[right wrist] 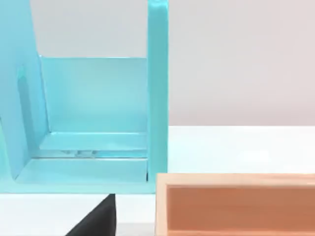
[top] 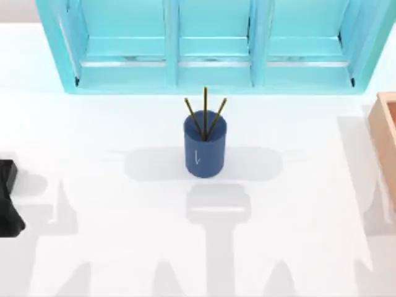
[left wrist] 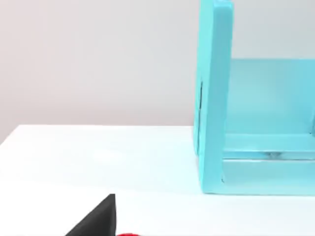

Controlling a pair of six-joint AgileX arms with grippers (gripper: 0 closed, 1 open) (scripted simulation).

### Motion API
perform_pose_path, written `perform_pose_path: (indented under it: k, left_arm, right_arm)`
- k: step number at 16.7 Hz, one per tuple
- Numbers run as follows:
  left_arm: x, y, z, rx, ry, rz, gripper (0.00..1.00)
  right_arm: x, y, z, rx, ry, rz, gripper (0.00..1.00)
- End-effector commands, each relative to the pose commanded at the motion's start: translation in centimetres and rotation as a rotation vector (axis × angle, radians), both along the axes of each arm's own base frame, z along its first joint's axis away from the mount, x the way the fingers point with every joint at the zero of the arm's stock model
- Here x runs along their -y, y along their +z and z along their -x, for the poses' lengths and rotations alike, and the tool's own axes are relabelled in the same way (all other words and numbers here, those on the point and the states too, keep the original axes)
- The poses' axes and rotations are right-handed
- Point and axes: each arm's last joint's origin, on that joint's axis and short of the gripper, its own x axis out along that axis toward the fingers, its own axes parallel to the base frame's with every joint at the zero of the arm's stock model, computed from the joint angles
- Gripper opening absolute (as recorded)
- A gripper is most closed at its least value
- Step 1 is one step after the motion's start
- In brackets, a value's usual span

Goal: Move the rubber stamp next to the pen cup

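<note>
Standing upright at the middle of the white table (top: 93, 136), the pen cup (top: 205, 148) was seen just in front of the turquoise shelf (top: 210, 68) (three pencils (top: 205, 114) poking out). A red sliver of the rubber stamp (left wrist: 129, 235) was glimpsed beside a finger of the left gripper (left wrist: 96, 221) in the left wrist view; whether either gripper's fingers were apart could not be told. A wooden box (top: 385, 139) was placed at the table's right edge.

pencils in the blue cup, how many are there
3, all in the pen cup at the table's middle, in front of the turquoise shelf: one pencil leans left, one stands upright, one leans right. Shorter ones could be hidden inside.
</note>
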Motion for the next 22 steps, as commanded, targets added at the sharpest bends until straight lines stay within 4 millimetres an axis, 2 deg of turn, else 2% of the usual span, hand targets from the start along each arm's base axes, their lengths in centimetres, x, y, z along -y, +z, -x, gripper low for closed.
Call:
perform_pose_path:
  k: [3,5,8,11,14,16,22]
  left_arm:
    - [0.0,0.2,0.0,-0.009,0.002,-0.001,1.0]
    - [-0.1,1.1,0.0,-0.054,0.01,-0.006,1.0]
    - [-0.3,3.9,-0.5,-0.18,0.023,-0.02,1.0]
    - [-0.6,7.5,-2.3,-0.382,0.032,-0.034,1.0]
    - [-1.1,10.4,-6.1,-0.652,0.035,-0.043,1.0]
    - [-1.6,11.4,-9.5,-0.845,0.032,-0.044,1.0]
    - [-3.5,11.0,-18.9,-1.317,0.009,-0.032,1.0]
  right_arm:
    - [0.0,0.0,0.0,0.0,0.0,0.0,1.0]
    - [0.0,0.0,0.0,0.0,0.0,0.0,1.0]
    - [0.0,0.0,0.0,0.0,0.0,0.0,1.0]
    - [0.0,0.0,0.0,0.0,0.0,0.0,1.0]
    - [0.0,0.0,0.0,0.0,0.0,0.0,1.0]
    - [0.0,0.0,0.0,0.0,0.0,0.0,1.0]
    - [0.0,0.0,0.0,0.0,0.0,0.0,1.0]
